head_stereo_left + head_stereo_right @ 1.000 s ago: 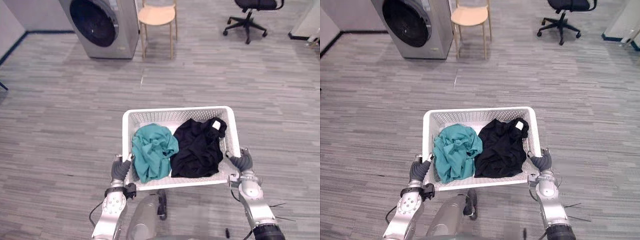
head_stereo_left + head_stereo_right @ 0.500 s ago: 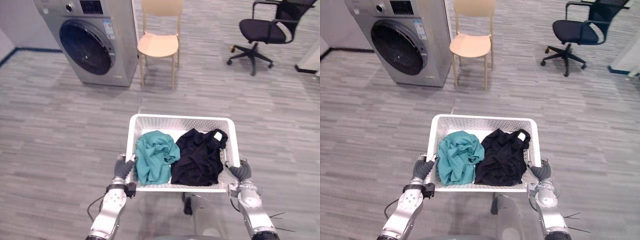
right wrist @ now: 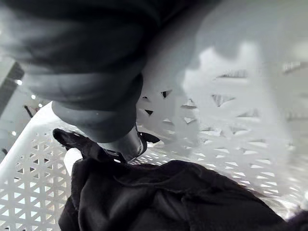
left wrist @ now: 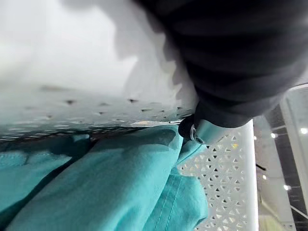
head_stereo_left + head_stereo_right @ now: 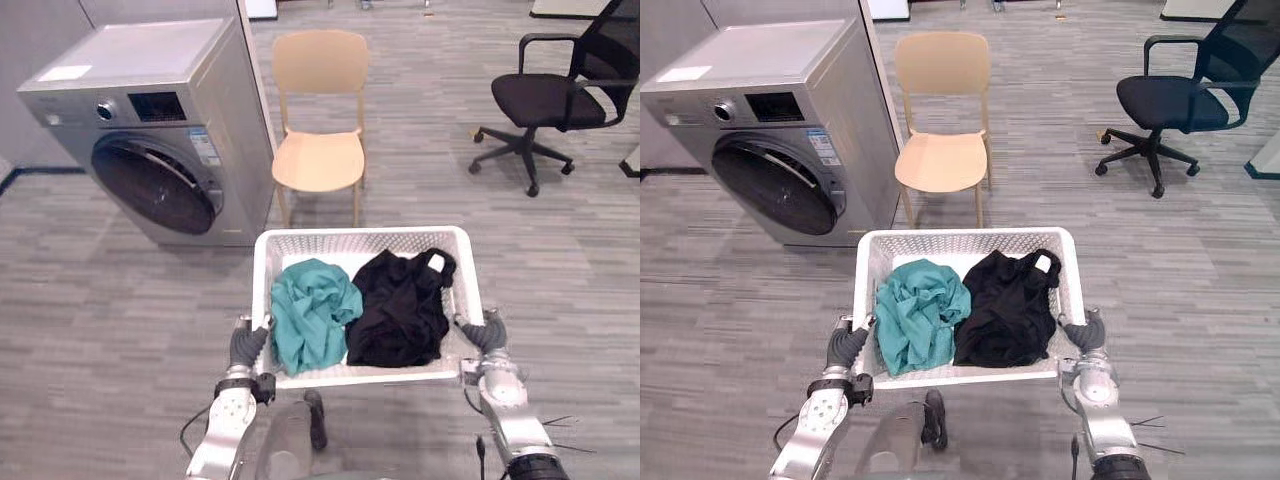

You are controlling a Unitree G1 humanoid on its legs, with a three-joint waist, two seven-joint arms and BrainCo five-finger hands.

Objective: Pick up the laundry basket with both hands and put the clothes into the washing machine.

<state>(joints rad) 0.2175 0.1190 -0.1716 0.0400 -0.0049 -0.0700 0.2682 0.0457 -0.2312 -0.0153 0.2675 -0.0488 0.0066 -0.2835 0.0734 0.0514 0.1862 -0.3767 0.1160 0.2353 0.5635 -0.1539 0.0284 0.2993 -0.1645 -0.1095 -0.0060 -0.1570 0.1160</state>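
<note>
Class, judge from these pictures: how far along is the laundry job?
Done: the white perforated laundry basket is lifted, left hand and right hand gripping its sides. In hand: holding it before the silver washing machine. Left: loading the teal garment and black garment, lying inside.

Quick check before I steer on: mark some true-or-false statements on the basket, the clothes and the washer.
1. The left hand and right hand grip the basket at its sides. True.
2. The teal garment lies on the basket's right. False: left; the black garment is on the right.
3. The washer stands right of the chair. False: left of it.
4. Both garments are in the basket. True.
</note>
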